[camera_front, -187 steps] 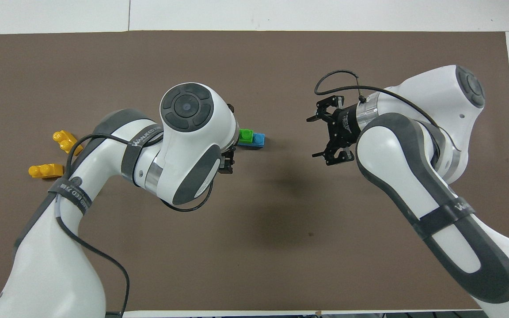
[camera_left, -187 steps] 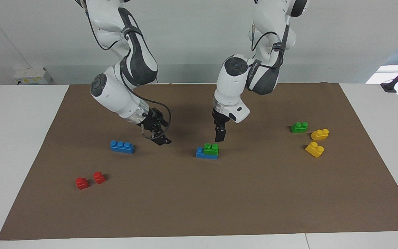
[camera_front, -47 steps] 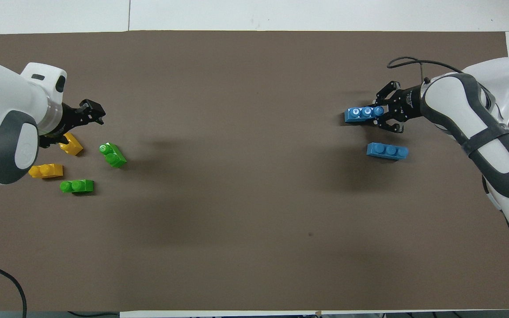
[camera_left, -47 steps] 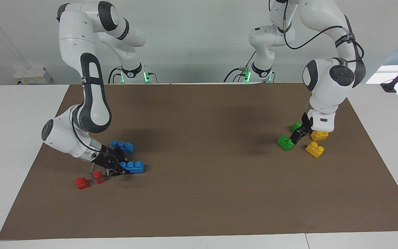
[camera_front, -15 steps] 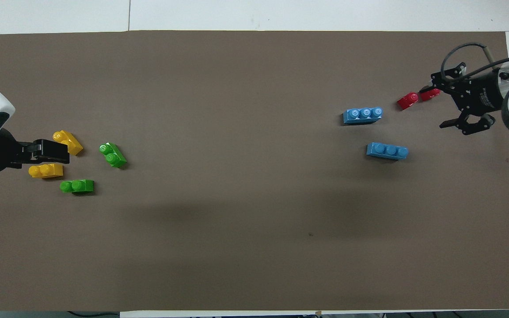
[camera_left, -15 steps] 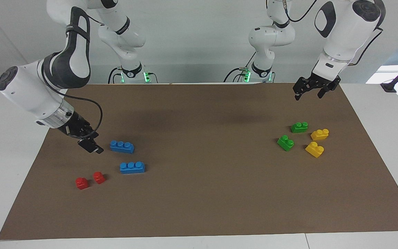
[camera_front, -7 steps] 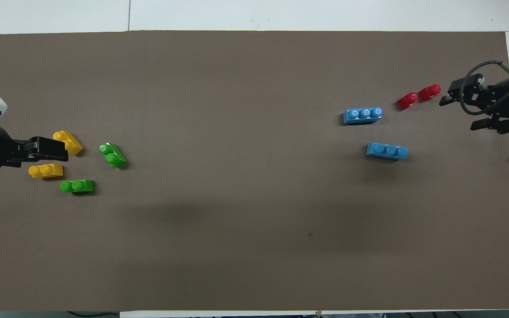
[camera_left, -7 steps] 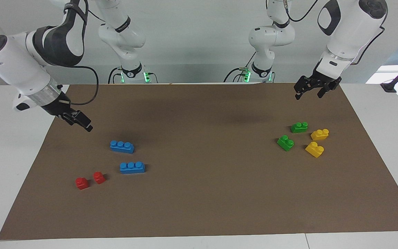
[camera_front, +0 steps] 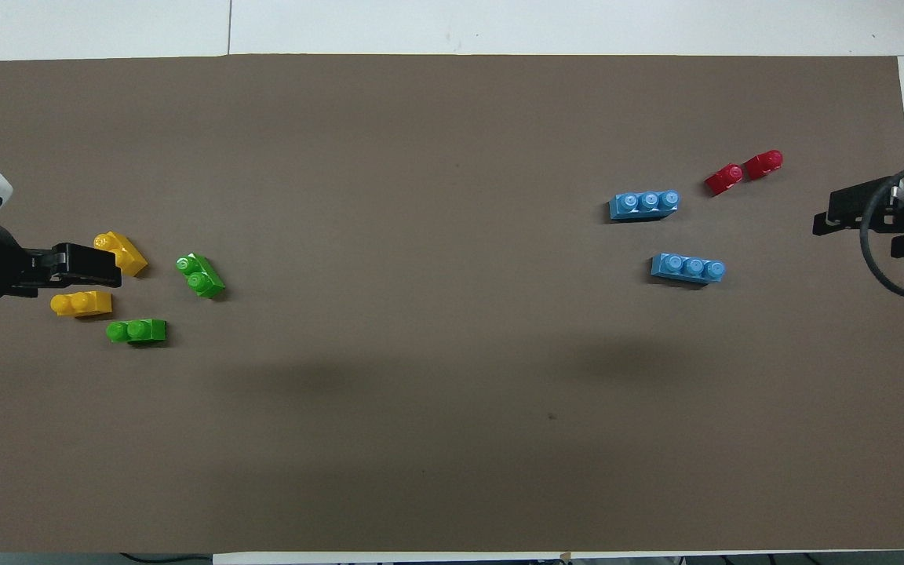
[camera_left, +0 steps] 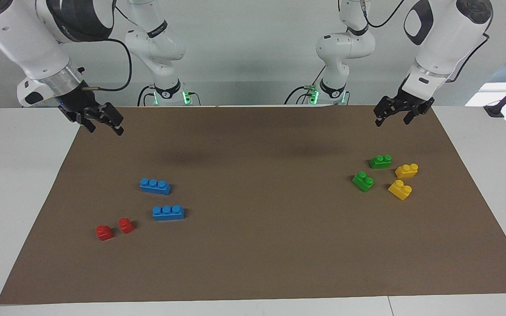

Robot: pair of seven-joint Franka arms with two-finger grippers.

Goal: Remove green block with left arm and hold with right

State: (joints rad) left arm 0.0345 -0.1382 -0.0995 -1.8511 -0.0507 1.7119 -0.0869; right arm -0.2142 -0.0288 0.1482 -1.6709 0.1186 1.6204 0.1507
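Two green blocks lie on the brown mat (camera_left: 253, 263) toward the left arm's end. One green block (camera_left: 363, 181) (camera_front: 201, 275) sits tilted and alone. The second green block (camera_left: 380, 161) (camera_front: 136, 331) lies nearer to the robots. My left gripper (camera_left: 392, 118) (camera_front: 103, 268) is open and empty. It hangs high over the mat beside the yellow bricks and touches nothing. My right gripper (camera_left: 106, 127) (camera_front: 856, 239) is open and empty, raised over the mat's edge at the right arm's end.
Two yellow bricks (camera_left: 406, 170) (camera_left: 400, 189) lie beside the green blocks. Two blue three-stud bricks (camera_left: 155, 186) (camera_left: 168, 213) and two small red bricks (camera_left: 104, 232) (camera_left: 125, 225) lie toward the right arm's end. White table (camera_left: 16, 197) surrounds the mat.
My right gripper has risen and drawn back from the blue and red bricks to the mat's edge. My left gripper has also risen and drawn back. The green block and the blue brick that were stacked mid-mat have moved apart, each beside the other of its colour.
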